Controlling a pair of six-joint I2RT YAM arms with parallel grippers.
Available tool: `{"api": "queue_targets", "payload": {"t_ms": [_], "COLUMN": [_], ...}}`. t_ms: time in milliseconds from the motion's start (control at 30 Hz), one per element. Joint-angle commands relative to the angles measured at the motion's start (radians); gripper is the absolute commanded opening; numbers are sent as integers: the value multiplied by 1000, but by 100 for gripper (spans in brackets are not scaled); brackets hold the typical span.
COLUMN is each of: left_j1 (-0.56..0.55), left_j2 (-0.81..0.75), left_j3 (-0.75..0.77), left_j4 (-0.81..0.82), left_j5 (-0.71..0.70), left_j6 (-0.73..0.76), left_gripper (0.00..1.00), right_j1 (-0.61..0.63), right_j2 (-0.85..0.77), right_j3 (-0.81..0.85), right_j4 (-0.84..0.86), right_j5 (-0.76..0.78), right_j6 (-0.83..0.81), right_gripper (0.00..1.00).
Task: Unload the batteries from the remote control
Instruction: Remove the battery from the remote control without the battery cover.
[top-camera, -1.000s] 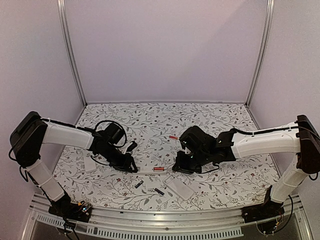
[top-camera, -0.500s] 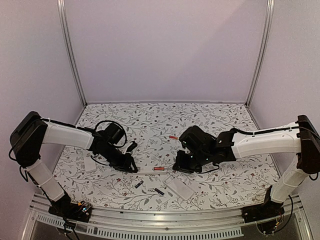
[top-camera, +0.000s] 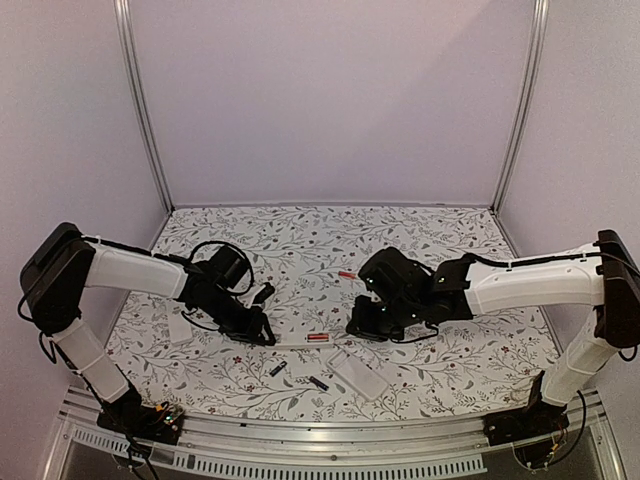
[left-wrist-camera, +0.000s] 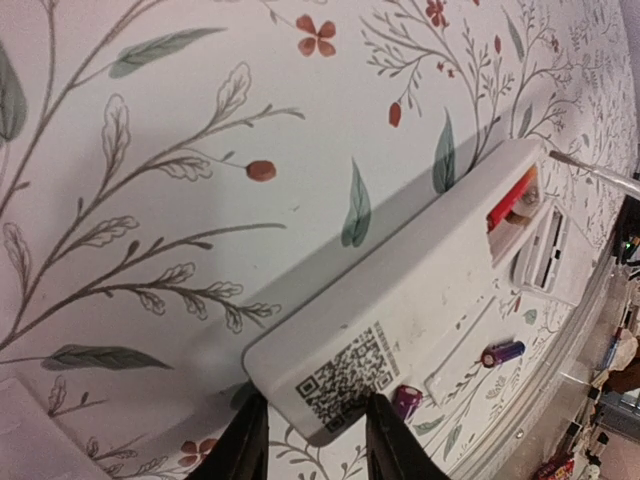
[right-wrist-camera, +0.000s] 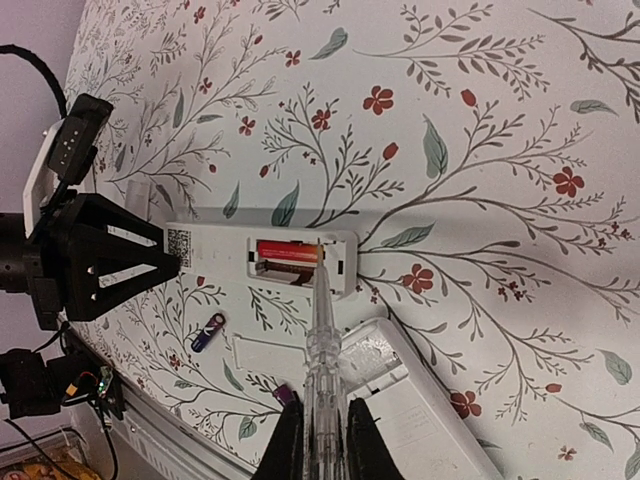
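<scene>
A white remote control (top-camera: 300, 341) lies back up with its battery bay open. One red battery (right-wrist-camera: 287, 252) lies in the bay and also shows in the left wrist view (left-wrist-camera: 512, 200). My left gripper (left-wrist-camera: 315, 445) is shut on the remote's QR-code end (right-wrist-camera: 178, 245). My right gripper (right-wrist-camera: 322, 440) is shut on a clear stick-like tool (right-wrist-camera: 322, 350). The tool's tip touches the right end of the red battery. Two dark purple batteries (right-wrist-camera: 207, 332) (right-wrist-camera: 285, 395) lie loose near the front. Another red battery (top-camera: 346, 273) lies farther back.
A second white remote (right-wrist-camera: 430, 415) lies close in front of the first, under the tool. A flat white battery cover (right-wrist-camera: 268, 357) lies between the purple batteries. A white piece (top-camera: 180, 328) lies at the left. The metal front rail (top-camera: 320, 440) runs along the near edge.
My right gripper has shifted slightly left and back with the tool. The left arm and the remote have not moved.
</scene>
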Motion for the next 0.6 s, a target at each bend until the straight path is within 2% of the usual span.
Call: {"api": "queue_targets", "payload": {"t_ms": [0, 567], "left_j1": [0, 0], "left_j2": [17, 18], "left_j3": [22, 24], "left_j4": [17, 18], "left_j5": [4, 7], "left_j6": [12, 14], "left_gripper": [33, 33], "right_j1": [1, 2], "right_j2": [-24, 23], "right_j3": [17, 19], "right_j4": [-17, -17], "right_j5": [29, -27], "right_j6": [-11, -12], "right_gripper": [0, 0]}}
